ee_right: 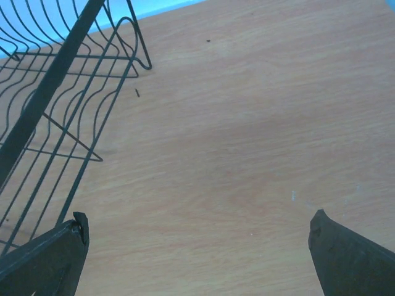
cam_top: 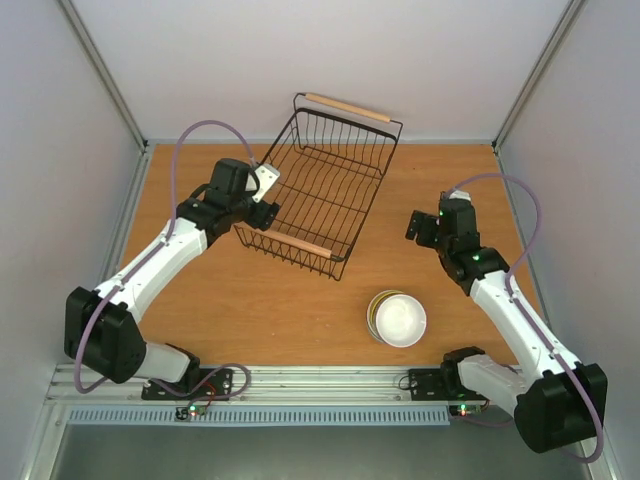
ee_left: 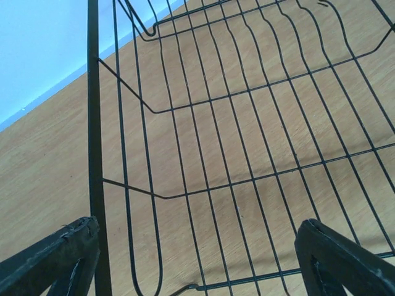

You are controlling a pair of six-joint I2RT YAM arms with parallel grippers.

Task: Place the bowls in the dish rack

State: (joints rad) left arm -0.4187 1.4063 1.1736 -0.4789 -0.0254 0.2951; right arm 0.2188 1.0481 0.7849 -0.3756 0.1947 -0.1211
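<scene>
Gaping wide and empty, left jaws at dish rack (cam_top: 345, 106) rim, right jaws over table (cam_top: 280, 310).

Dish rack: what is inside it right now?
No bowls inside the dish rack: only bare wire, table showing through. The bowl stack sits outside. The left gripper covers its near-left corner from above.

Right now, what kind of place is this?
Probably a robot test cell, not a kitchen: wooden table enclosed by white panels, left arm and right arm bolted to a metal rail.
</scene>
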